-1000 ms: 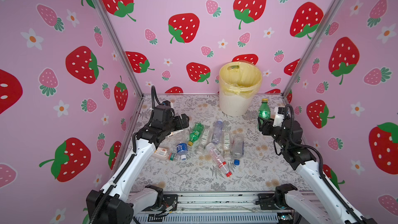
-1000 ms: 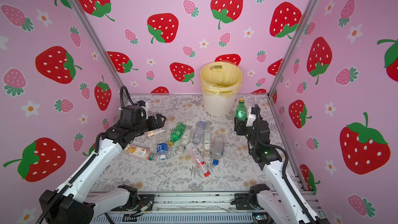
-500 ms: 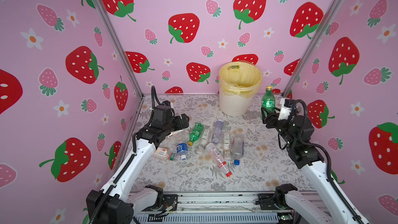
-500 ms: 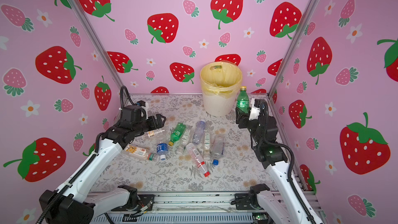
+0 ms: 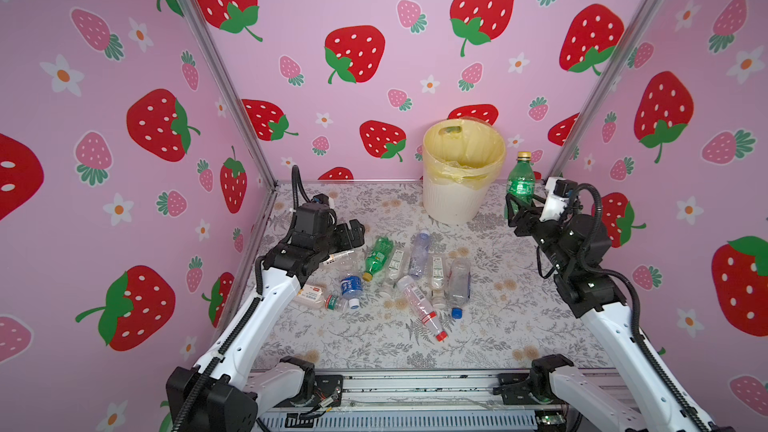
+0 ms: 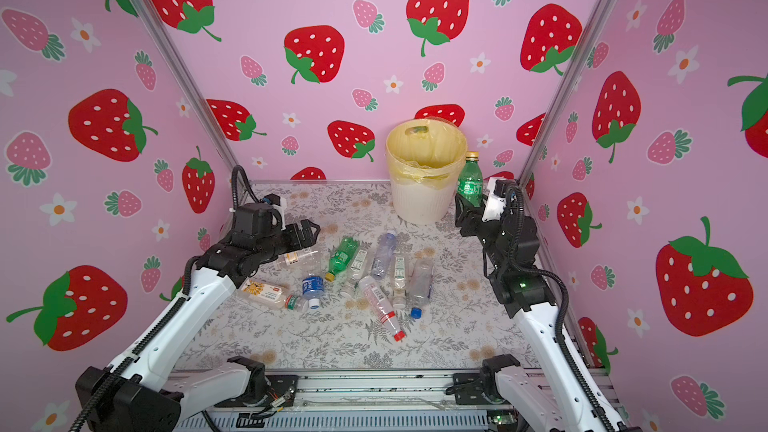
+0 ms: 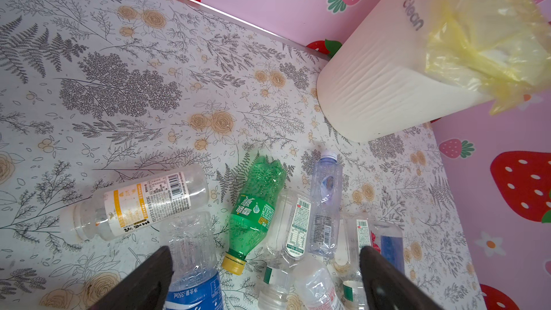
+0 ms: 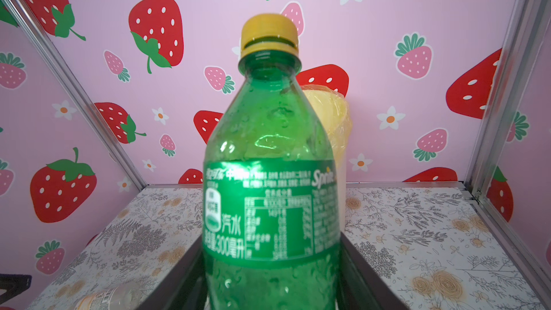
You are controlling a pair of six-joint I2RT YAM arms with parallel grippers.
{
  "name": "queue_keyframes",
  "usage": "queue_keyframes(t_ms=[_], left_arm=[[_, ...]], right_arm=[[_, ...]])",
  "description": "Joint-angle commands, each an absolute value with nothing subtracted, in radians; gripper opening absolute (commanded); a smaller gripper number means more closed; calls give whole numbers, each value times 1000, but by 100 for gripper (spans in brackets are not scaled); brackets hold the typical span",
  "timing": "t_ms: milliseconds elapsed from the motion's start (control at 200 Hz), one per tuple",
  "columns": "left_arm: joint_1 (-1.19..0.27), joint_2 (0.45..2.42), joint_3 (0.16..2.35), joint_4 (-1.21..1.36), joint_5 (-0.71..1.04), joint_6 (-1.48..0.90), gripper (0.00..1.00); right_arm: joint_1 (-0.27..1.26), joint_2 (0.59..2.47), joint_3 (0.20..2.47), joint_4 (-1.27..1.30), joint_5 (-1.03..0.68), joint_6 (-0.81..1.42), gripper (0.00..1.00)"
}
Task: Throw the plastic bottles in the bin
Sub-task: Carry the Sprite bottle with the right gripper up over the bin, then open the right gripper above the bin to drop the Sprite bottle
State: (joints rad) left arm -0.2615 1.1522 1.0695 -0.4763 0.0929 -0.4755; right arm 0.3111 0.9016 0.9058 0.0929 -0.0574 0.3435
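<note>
My right gripper (image 5: 517,211) (image 6: 467,211) (image 8: 271,278) is shut on the lower body of an upright green bottle (image 5: 520,182) (image 6: 470,184) (image 8: 271,174) with a yellow cap. It holds the bottle above the floor, just right of the bin (image 5: 453,201) (image 6: 419,205) (image 7: 372,84), with the cap about level with the rim. Several plastic bottles (image 5: 415,268) (image 6: 382,272) lie on the floor in front of the bin, among them a second green one (image 5: 379,257) (image 7: 256,204). My left gripper (image 5: 353,230) (image 6: 307,230) (image 7: 265,254) hangs open over their left side, holding nothing.
A clear bottle with an orange-and-white label (image 7: 143,201) and a blue-labelled one (image 7: 193,278) lie near my left fingers. A red-capped bottle (image 5: 426,313) lies nearest the front. Strawberry walls and metal corner posts (image 5: 598,76) close in three sides; a rail (image 5: 415,388) runs along the front.
My right gripper has lifted the green bottle straight up to rim height next to the bin. The left arm has not moved.
</note>
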Motion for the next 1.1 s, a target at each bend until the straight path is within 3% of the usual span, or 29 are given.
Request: queue_keyframes(t_ms=[0,145,245,345,370,455,535,740,1091], left_arm=[[-256,1138,1069,-482,88,-476,99],[-255,1138,1071,-480,93,-479,99],[-255,1142,1073,-477,92,-480,99],[-254,1150,1083,-480,95,-477,99],[-254,1152,1086,-483,92,-476,99],[-251,1149,1095,-491,82,-471,99],[-250,1136,1091,-495,68,-465,99],[-248,1116,1067,-475,76,-476,99],[-248,1131,1066,-476,85,-486,99]], right_arm=[[309,976,967,158,-80,371,63],[308,1178,1179,124,-58,393,63],[308,1401,1444,83,-36,395,63],[308,1699,1844,-126,-49,374,88],[309,1789,1988,-235,-44,383,100],[310,1935,2236,-393,-39,404,99],[314,1909,2169,-343,-55,409,99],[315,1610,1693,-59,-46,425,99],[314,1354,1344,-58,-43,398,99]])
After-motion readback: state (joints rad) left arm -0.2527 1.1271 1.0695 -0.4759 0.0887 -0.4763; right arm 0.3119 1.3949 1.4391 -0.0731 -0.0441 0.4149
